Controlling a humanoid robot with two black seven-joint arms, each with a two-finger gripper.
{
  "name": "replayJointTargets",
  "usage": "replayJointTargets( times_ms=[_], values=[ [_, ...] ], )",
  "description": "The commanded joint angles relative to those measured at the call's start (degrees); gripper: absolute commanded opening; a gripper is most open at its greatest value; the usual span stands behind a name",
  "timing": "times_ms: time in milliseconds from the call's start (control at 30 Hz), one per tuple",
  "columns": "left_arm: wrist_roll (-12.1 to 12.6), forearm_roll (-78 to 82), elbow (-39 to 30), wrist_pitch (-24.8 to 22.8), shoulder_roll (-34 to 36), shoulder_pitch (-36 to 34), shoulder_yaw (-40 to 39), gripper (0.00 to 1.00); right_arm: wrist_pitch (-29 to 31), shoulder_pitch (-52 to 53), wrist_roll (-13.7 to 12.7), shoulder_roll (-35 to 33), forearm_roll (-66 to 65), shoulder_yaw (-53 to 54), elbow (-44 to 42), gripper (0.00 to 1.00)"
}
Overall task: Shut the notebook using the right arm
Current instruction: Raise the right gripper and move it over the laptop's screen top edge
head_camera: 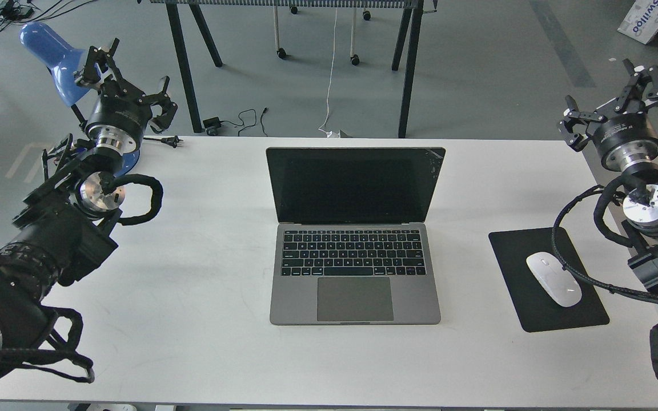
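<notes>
The notebook (355,237) stands open in the middle of the white table (203,319), its dark screen upright and facing me, keyboard and trackpad toward the front edge. My right arm (643,205) comes in from the right edge. Its gripper (612,94) is raised past the table's far right corner, well right of the screen, fingers spread open and empty. My left gripper (129,68) hangs above the far left corner in front of the blue lamp (49,48), also open and empty.
A flat black mouse pad (540,308) with a white mouse (553,278) lies right of the notebook, under my right arm's cables. A plug and cord (172,140) lie near the lamp base. Black table legs (409,68) stand on the floor behind.
</notes>
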Motion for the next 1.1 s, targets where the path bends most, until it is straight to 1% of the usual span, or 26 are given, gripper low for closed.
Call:
replayJointTargets(
  times_ms=[0, 233, 300, 433, 567, 700, 767, 933, 1067],
  values=[
    [-0.16, -0.01, -0.01, 0.0, 0.03, 0.01, 0.06, 1.0, -0.02, -0.01, 0.09, 0.68, 0.05, -0.53, 0.08, 1.0],
    [-0.16, -0.18, 0.08, 0.0, 0.29, 0.01, -0.02, 1.0, -0.1, 0.16, 0.27, 1.12, 0.05, -1.93, 0.78, 1.0],
    [-0.08, -0.18, -0.01, 0.0, 0.29, 0.01, -0.02, 1.0, -0.19, 1.65, 0.27, 2.0, -0.04, -2.98, 0.61, 1.0],
    [-0.16, -0.18, 0.08, 0.0, 0.2, 0.02, -0.02, 1.0, -1.33, 5.87, 0.18, 4.02, -0.39, -9.21, -0.36, 1.0],
    [-0.16, -0.18, 0.08, 0.0, 0.2, 0.01, -0.02, 1.0, -3.0, 9.74, 0.18, 8.76, -0.39, -16.86, -2.46, 1.0],
    [-0.16, -0.18, 0.08, 0.0, 0.2, 0.01, -0.02, 1.0, -3.35, 11.15, 0.18, 13.68, -0.39, -20.47, -3.7, 1.0],
    [-0.07, -0.18, -0.01, 0.0, 0.2, 0.01, -0.02, 1.0, -3.35, 11.24, 0.09, 15.0, -0.39, -21.62, -3.35, 1.0],
    [-0.07, -0.18, -0.01, 0.0, 0.2, 0.1, -0.02, 1.0, -3.35, 11.41, -0.08, 15.45, -0.48, -25.22, -2.47, 1.0],
    [-0.07, -0.18, -0.01, 0.0, 0.29, 0.1, -0.02, 1.0, -3.35, 10.71, -0.17, 15.01, -0.48, -27.77, 0.51, 1.0]
  ],
)
